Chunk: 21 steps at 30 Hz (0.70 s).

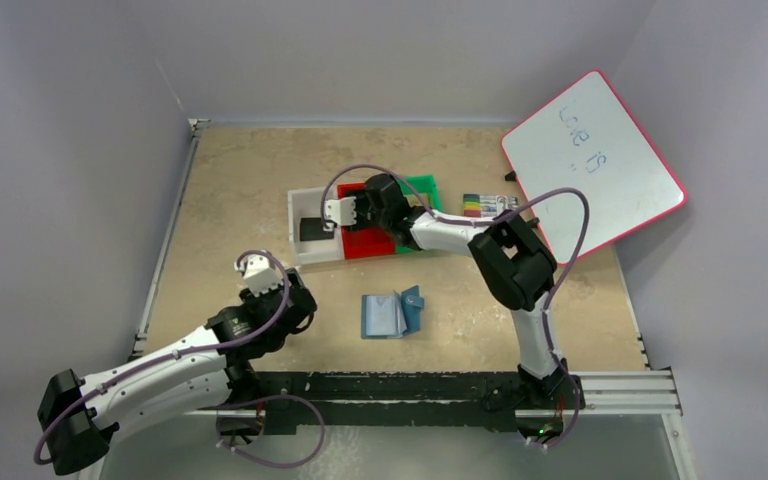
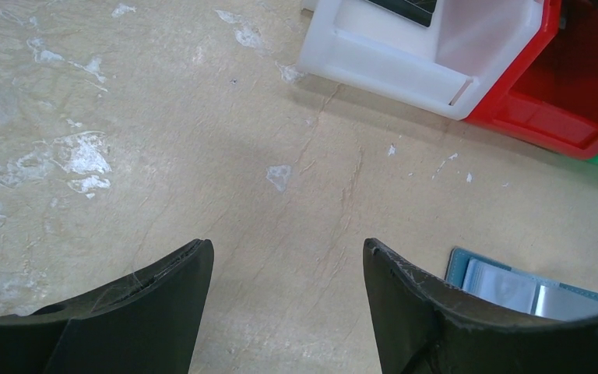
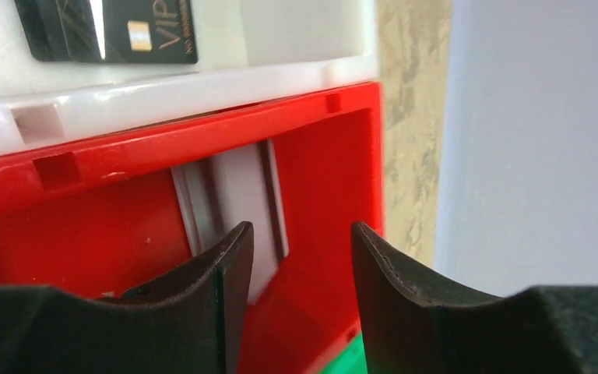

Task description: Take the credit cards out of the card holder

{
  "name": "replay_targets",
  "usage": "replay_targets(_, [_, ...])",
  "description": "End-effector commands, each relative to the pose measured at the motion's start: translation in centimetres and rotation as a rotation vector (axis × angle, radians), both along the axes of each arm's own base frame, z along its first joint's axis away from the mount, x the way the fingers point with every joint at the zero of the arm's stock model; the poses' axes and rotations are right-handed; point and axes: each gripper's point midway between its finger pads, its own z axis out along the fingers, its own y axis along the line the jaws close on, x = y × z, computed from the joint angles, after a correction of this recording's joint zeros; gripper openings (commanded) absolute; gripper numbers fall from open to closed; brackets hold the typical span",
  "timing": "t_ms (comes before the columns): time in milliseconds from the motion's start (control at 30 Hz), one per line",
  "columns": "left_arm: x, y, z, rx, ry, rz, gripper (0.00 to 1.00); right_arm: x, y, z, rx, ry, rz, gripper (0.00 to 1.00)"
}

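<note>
**A:** What sits nearest the arms?

**B:** The left tool (image 2: 288, 248). Its two curved matt-black fingers are spread wide with nothing between them, over the beige, stone-patterned tabletop (image 2: 202, 117) with scuffed white flecks. Near it, to its right, the small teal-blue folding card holder (image 1: 390, 313) lies open, with its pale, glossy clear pockets facing up.

**A:** And farther out?

**B:** Hard plastic bins side by side, well apart from the holder. The right tool (image 3: 302, 230) hangs over the red bin (image 3: 86, 156), jaws parted and gripping nothing. A thin silver-grey rectangular credit card (image 3: 241, 195) rests inside that bin, just beyond the fingertips. The white bin (image 3: 163, 93) next to it holds a glossy black credit card (image 3: 109, 31). A green bin (image 1: 425, 185) stands on the red one's other side.
</note>
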Motion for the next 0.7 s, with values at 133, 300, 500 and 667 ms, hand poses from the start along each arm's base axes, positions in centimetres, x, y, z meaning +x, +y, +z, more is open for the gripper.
replay_targets(133, [1.1, -1.4, 2.4, -0.063, -0.05, -0.013, 0.7, -0.6, 0.6, 8.5, 0.2, -0.044, 0.016, 0.54])
replay_targets(300, [1.1, -1.8, 2.4, -0.078, -0.045, -0.02, 0.7, -1.8, 0.6, 12.7, 0.406, -0.002, -0.03, 0.56])
replay_targets(500, [1.2, -2.1, 2.6, -0.102, -0.054, -0.019, 0.7, -4.3, -0.9, 17.8, 0.916, 0.29, -0.319, 0.57])
replay_targets(667, [1.4, -2.4, 2.4, -0.102, -0.05, -0.019, 0.7, -4.9, -0.3, 12.6, 0.921, 0.657, -0.637, 0.36])
